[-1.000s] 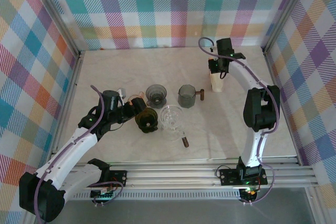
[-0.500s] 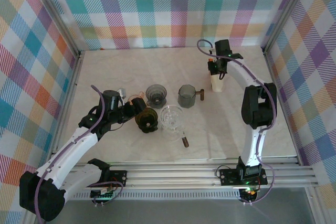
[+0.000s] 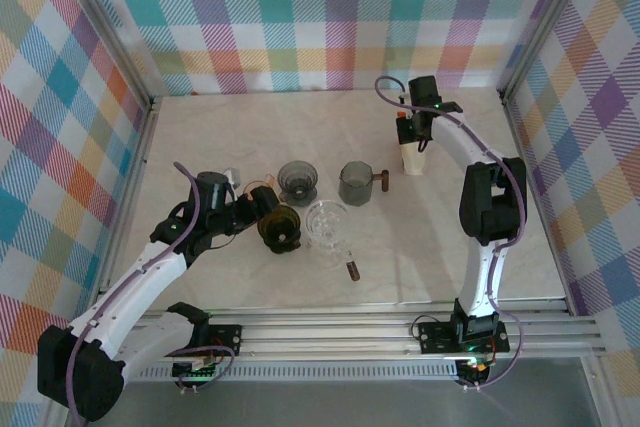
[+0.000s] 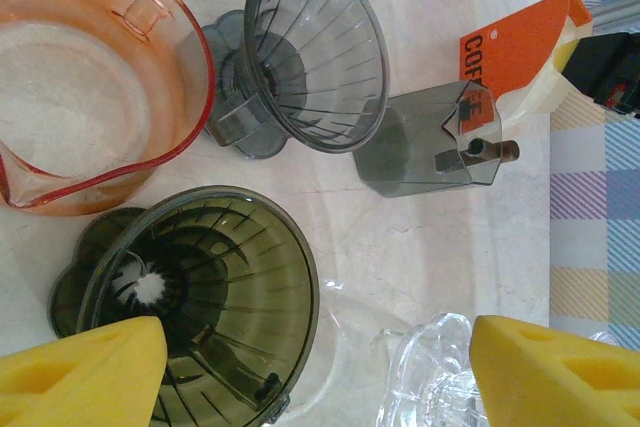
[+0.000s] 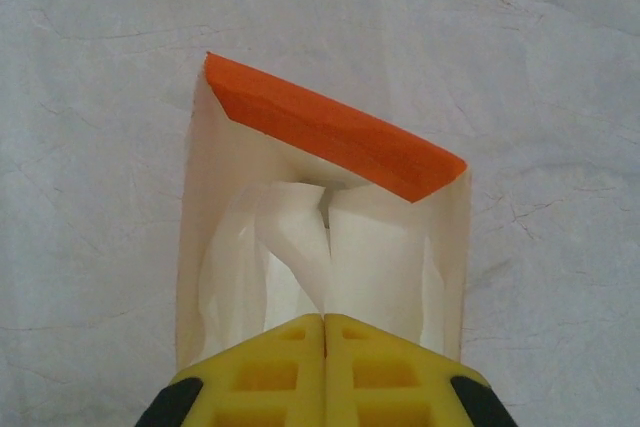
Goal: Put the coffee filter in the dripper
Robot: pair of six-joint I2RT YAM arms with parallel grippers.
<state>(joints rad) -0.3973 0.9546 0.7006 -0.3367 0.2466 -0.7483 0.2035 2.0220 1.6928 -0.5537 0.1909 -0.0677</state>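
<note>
Right hand closed, left hand open

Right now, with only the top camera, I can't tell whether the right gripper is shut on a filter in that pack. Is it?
Observer: Its wrist view shows the right gripper shut, a white filter fold in the orange-topped pack running down to the seam; whether paper is pinched, I can't tell.
Operator: And the left gripper?
Observer: Open in its wrist view, fingers spread wide, the dark dripper below holding no filter.
</note>
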